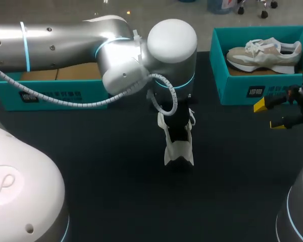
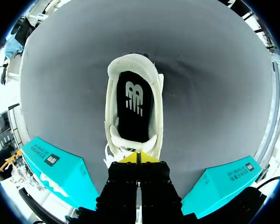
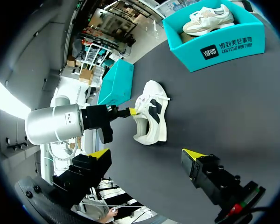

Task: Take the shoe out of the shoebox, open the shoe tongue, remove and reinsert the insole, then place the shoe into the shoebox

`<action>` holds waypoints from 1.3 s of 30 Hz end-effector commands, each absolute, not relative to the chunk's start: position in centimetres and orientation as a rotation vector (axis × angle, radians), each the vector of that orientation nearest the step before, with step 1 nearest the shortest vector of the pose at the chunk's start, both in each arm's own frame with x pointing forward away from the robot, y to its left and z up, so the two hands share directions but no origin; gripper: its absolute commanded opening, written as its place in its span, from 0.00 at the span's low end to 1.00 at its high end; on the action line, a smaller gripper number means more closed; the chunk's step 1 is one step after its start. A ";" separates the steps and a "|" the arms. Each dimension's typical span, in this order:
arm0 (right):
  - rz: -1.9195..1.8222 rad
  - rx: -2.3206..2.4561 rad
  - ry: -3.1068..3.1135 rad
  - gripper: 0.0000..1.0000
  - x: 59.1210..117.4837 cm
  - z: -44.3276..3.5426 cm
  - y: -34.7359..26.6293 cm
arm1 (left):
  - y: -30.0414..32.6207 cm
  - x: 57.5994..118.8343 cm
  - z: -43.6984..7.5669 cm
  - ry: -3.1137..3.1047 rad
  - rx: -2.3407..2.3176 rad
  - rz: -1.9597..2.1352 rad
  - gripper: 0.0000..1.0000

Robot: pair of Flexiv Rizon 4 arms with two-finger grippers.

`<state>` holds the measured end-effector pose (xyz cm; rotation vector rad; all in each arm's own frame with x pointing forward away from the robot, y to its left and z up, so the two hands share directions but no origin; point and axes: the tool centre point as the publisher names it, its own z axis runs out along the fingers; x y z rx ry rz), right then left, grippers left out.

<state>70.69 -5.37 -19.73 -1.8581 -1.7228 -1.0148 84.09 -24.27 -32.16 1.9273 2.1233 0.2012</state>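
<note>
White against the dark table (image 1: 116,191), the shoe (image 1: 178,151) stands on its sole at the centre of the head view, out of any box, with the left arm (image 1: 65,40) reaching in from 9 o'clock and ending directly above it. The left gripper (image 2: 139,157) has its two yellow tips pressed together on the tongue (image 2: 117,139) at the front of the shoe's opening. Seen from that wrist, the shoe points heel-away from the gripper and its mouth gapes, showing the black insole (image 2: 134,112) lying flat inside.

From the shoe, a teal shoebox (image 1: 242,93) sits at 2 o'clock near the table's far edge, holding a second shoe (image 1: 265,54), beige and white, standing on its sole. Another teal box (image 1: 50,96) sits at 10 o'clock, partly hidden behind the left arm, with brown card showing inside it.

At 3 o'clock from the shoe, well apart from it, the right gripper (image 3: 145,154) hangs above bare table with its fingers spread wide and nothing between them. Its own wrist view looks across the table at the shoe's side, where the left gripper's yellow tip meets the top of the tongue, with the box holding the second shoe beyond at 1 o'clock.
</note>
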 end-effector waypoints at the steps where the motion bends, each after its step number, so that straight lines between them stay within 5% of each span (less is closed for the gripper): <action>1: -1.012 -1.863 -1.723 1.00 70.6 -19.8 -5.3 | -24.1 83.5 -32.1 2.147 1.906 0.208 0.00; 32: -1.012 -1.863 -1.723 1.00 70.6 -19.8 -5.3 | -23.3 83.1 -30.2 2.319 1.659 0.128 0.00; 39: -1.012 -1.863 -1.723 1.00 70.6 -19.8 -5.3 | -21.6 79.8 -30.4 3.074 0.498 0.303 0.00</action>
